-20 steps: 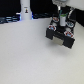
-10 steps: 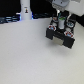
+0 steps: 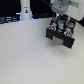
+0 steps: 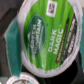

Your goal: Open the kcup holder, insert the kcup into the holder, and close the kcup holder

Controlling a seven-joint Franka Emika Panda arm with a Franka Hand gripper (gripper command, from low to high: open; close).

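Item: the kcup (image 4: 45, 35), a small pod with a round green foil top printed in white lettering and a white rim. In the wrist view its top fills most of the picture, tilted, with a white label patch near one edge; the cup body below it is hidden. In the exterior view the kcup (image 3: 60, 23) shows only as a small green spot over the open tray, too blurred to tell whether it sits in a slot or is held above one.

Item: the kcup holder (image 3: 61, 36), a black boxy drawer unit on the far right of the pale tabletop (image 3: 25, 55). The exterior view shows its tray holding small pods with dark or reddish tops (image 3: 67, 33) in round slots. The wrist view gives dark surfaces around the green top, plus part of another round white-rimmed top (image 4: 21, 80) just beside it.

Item: the gripper (image 3: 60, 20) of the white robot arm (image 3: 62, 7). The arm hangs straight down over the holder from the exterior view's upper right, wrist pointing at the tray. The fingers are blurred there and only partly in sight at the edges of the wrist view, so whether they clasp the kcup or stand apart cannot be told.

Item: a white bottle-like object (image 3: 25, 11), upright at the far left, well apart from the holder.
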